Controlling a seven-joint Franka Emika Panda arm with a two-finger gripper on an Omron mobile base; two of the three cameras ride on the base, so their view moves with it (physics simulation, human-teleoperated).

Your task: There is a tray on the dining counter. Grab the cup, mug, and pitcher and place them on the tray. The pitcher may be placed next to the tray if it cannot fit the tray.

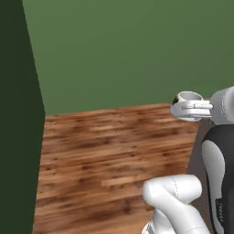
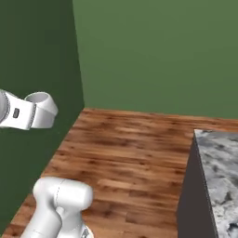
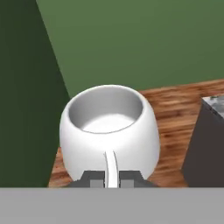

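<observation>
The mug (image 1: 187,101) is a squat white one, hanging upright in the air over the wooden floor. My gripper (image 1: 197,108) is shut on its side handle. From the right base camera the mug (image 2: 42,109) sits at the far left, with the gripper (image 2: 32,115) behind it. In the hand view the mug (image 3: 109,129) is close and empty, its thin handle pinched between the dark fingertips of the gripper (image 3: 112,178). The tray, cup and pitcher are out of view.
A grey-and-white marbled counter corner (image 2: 218,162) with a dark side panel (image 3: 205,144) stands to the right. Wooden floor (image 2: 130,148) lies ahead, ending at a green back wall (image 2: 153,51). A tall dark green panel (image 1: 18,114) closes the left side.
</observation>
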